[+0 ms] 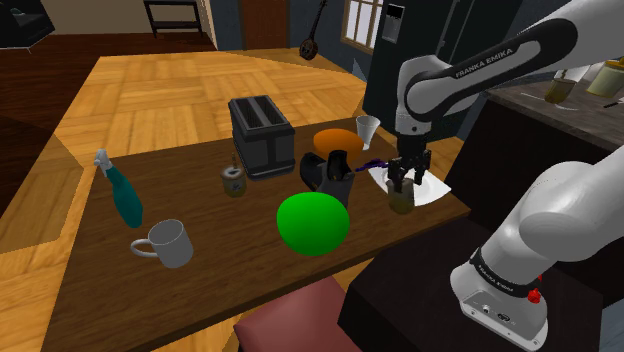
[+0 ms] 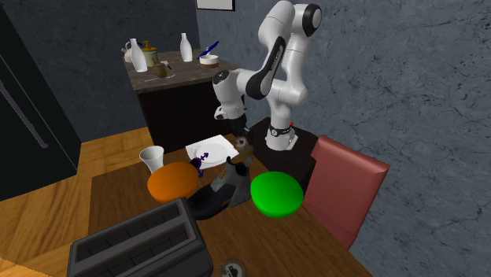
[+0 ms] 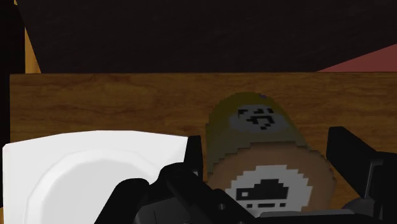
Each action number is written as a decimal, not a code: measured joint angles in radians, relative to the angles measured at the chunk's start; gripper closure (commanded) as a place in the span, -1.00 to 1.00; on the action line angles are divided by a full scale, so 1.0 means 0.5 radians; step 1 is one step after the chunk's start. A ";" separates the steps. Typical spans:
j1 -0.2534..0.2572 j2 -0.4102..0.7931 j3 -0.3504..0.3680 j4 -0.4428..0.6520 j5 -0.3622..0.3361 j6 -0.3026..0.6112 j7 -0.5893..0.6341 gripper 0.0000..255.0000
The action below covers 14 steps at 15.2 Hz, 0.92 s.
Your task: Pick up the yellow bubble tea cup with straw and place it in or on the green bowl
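Observation:
The bubble tea cup (image 1: 402,200) is olive-yellow with a brownish top. It stands upright near the table's edge beside a white plate (image 1: 432,190). My gripper (image 1: 406,176) comes down from above over the cup. In the wrist view the cup (image 3: 254,121) sits between the two black fingers (image 3: 194,159), which stand at both its sides with a gap on the left, so my gripper (image 3: 264,153) is still open around it. The green bowl (image 1: 313,223) lies on the table to the shoulder view's left of the cup. From the second exterior view the cup (image 2: 245,146) stands under the gripper (image 2: 238,135), with the bowl (image 2: 276,193) nearer the camera.
Between cup and bowl stands a black object (image 1: 326,170) with a purple piece. Behind are an orange bowl-like thing (image 1: 335,140), a white cup (image 1: 368,127) and a dark toaster (image 1: 260,135). A mug (image 1: 170,243), a teal spray bottle (image 1: 122,195) and a small jar (image 1: 233,181) sit further left. A red chair (image 2: 346,189) stands at the table's edge.

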 measured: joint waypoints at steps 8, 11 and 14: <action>-0.005 -0.166 0.015 0.113 -0.008 -0.278 0.028 1.00; -0.005 -0.204 0.020 0.170 -0.007 -0.371 0.037 1.00; -0.010 -0.250 0.020 0.221 -0.013 -0.469 0.039 1.00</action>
